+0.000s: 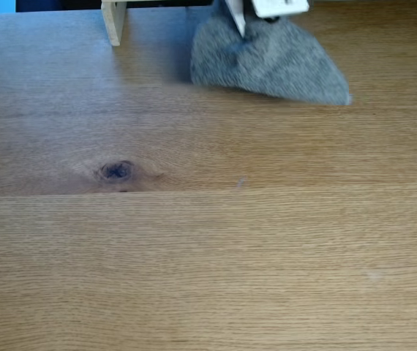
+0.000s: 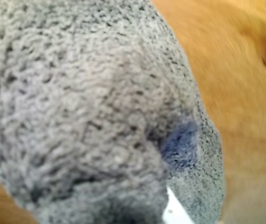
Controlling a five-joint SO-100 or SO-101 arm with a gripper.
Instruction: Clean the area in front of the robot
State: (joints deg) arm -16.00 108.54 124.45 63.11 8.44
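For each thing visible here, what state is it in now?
grey cloth: bunched, lying on the table's far side, pinned under the gripper.
gripper: pressed into the cloth; open or shut cannot be told.
tabletop: bare wood, one dark knot.
wooden post: upright.

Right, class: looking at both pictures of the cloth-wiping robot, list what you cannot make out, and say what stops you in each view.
- Fixed view: the robot is cut off by the top edge; whether its fingers pinch the grey cloth cannot be told.
- Fixed view: the wooden post is also cut by the top edge.
- Wrist view: the cloth covers most of the tabletop, which is blurred.
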